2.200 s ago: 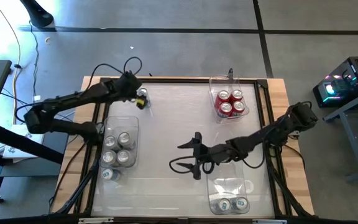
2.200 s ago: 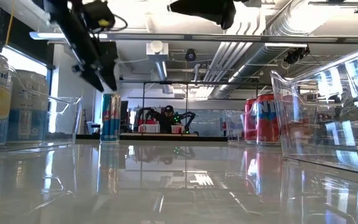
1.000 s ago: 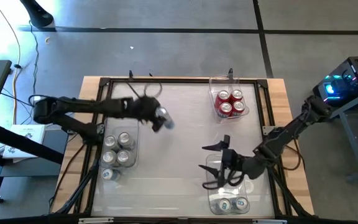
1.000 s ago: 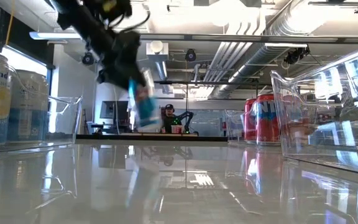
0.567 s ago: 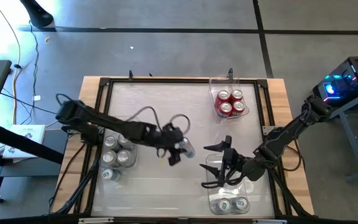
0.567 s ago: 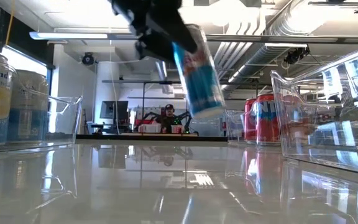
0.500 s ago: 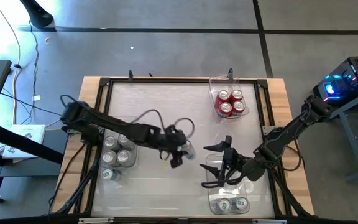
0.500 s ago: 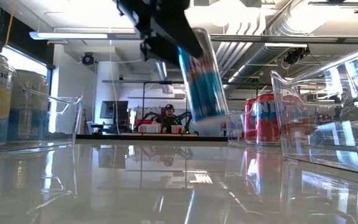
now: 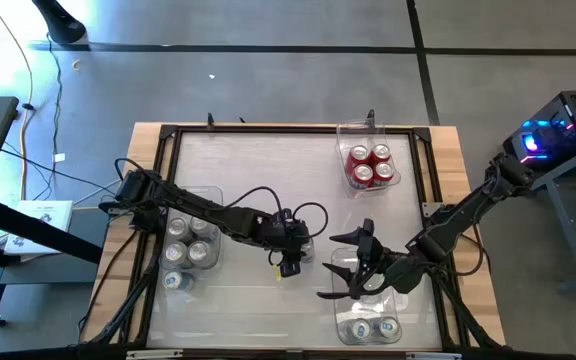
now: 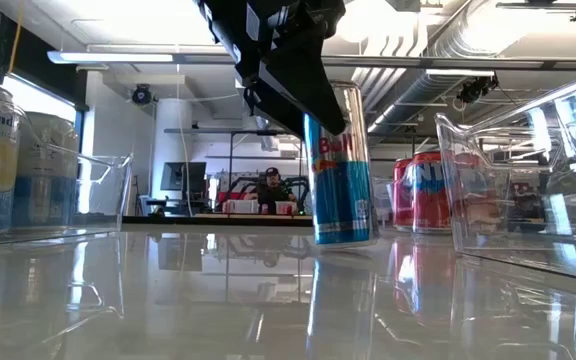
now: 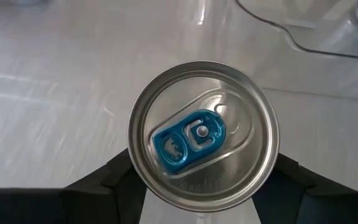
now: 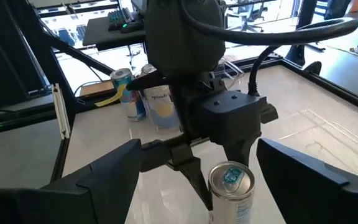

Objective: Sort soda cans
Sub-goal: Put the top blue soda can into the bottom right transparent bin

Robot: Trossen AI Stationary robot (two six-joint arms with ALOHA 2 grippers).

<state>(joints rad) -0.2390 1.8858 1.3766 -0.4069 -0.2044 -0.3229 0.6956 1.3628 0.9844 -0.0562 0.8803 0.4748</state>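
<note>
A blue and silver soda can (image 10: pixel 343 170) stands upright near the table's middle, its silver top with a blue tab (image 11: pixel 204 134) facing up. My left gripper (image 9: pixel 290 250) is over it and opening around it. My right gripper (image 9: pixel 340 266) hovers open over the clear bin (image 9: pixel 366 285) at the near right, a short way to the can's right, with nothing between its fingers. Silver soda cans (image 9: pixel 188 242) fill the left bin, red soda cans (image 9: pixel 371 165) the far right bin, and two blue-tabbed soda cans (image 9: pixel 373 327) sit at the near right. My left gripper has the blue can between its two fingers (image 11: pixel 114 180), on opposite sides of the upper wall just under the rim (image 11: pixel 135 165). The fingers come from above, slanting down from the table's left. The can stands upright with its base at the tabletop (image 10: pixel 346 240).
Clear plastic bins stand along the left side (image 10: pixel 88 195) and the right side (image 10: pixel 528 170) of the table. A raised dark frame (image 9: pixel 288 128) runs round the tabletop. The glossy surface between the bins (image 9: pixel 268 180) is free room.
My left gripper has carried the blue can from the table's left-centre toward the near right, sinking as it went. The can, tilted and hanging in the air before, now stands upright at the tabletop close to my right gripper.
</note>
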